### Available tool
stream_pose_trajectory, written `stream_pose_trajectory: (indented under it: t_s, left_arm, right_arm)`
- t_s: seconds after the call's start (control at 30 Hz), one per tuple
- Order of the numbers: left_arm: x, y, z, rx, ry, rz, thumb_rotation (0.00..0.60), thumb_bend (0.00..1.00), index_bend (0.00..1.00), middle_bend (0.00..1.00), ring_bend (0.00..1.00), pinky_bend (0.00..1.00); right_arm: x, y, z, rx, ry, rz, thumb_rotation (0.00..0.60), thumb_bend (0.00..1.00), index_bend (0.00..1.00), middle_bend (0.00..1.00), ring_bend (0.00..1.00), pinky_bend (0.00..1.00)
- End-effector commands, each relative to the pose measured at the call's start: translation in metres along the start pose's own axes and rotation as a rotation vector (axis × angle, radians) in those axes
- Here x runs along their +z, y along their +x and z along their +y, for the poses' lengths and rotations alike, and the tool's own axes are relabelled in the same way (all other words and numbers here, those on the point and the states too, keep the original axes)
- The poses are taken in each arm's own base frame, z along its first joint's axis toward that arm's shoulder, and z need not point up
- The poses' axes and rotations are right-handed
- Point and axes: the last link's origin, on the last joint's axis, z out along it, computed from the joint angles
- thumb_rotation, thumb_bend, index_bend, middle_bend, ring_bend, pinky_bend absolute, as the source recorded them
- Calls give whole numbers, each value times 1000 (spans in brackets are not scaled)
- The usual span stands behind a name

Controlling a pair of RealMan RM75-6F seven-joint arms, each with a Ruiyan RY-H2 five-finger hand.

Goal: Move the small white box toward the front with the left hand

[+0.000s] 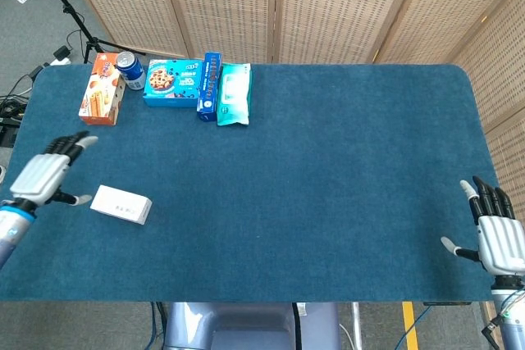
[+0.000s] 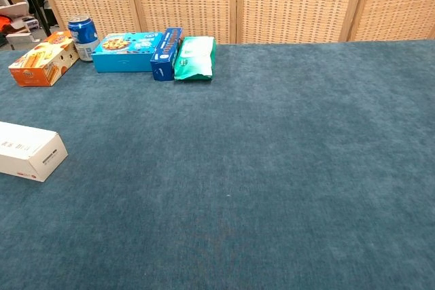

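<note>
Two robot hands are showing, both holding nothing. The left robot hand [image 1: 39, 176] sits near the surface's [image 1: 328, 170] left edge with fingers spread, just beside the small white box [image 1: 121, 204] but not touching it. That box lies flat near the front-left corner, slightly angled. The right robot hand [image 1: 499, 239] hangs at the front-right corner, fingers apart too. Snack boxes [image 1: 172, 81] and a can [image 1: 130, 70] line the back-left edge.
</note>
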Motion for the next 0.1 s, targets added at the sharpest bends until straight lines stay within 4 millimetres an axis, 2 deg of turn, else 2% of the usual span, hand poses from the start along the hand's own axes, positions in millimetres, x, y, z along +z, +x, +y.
stream_pose_trajectory:
  t_s: [0.03,0.1]
  left_arm:
    - [-55,-19,-27,18,156,258,600,0,0,0,0,0]
    - [-63,-23,-26,39,184,281,600,0,0,0,0,0]
  right_arm:
    - [0,0,-1,2,14,26,600,0,0,0,0,0]
    - [-1,-1,-2,0,18,32,600,0,0,0,0,0]
